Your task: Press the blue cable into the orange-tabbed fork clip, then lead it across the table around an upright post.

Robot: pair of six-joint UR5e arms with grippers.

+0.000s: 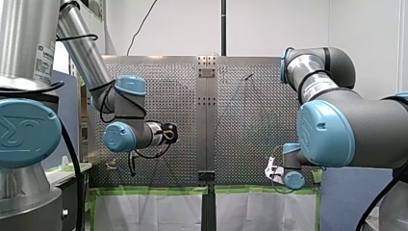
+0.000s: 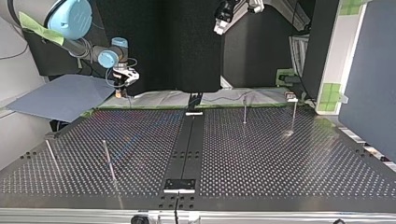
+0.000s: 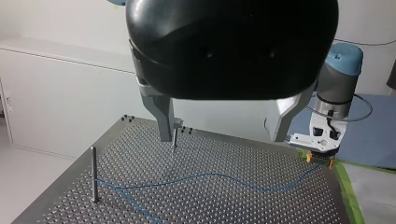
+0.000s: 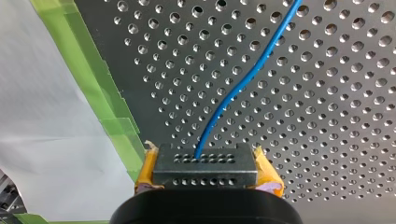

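Nearest, the right hand (image 4: 208,162) is clamped on the blue cable (image 4: 241,84) by the desk (image 4: 327,121) edge, presumably to steer it, while the left hand (image 3: 223,135) hangs high, fingers apart.

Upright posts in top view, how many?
4. At the view's left, nearer the camera: near outer post, near inner post. At its right, farther back: far inner post, far outer post.

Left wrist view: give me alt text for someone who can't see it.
My left pincer hangs open above the perforated table, its metal fingers apart. Below it a blue cable lies slack across the table, from my right pincer at the taped edge to an upright post, where it bends.
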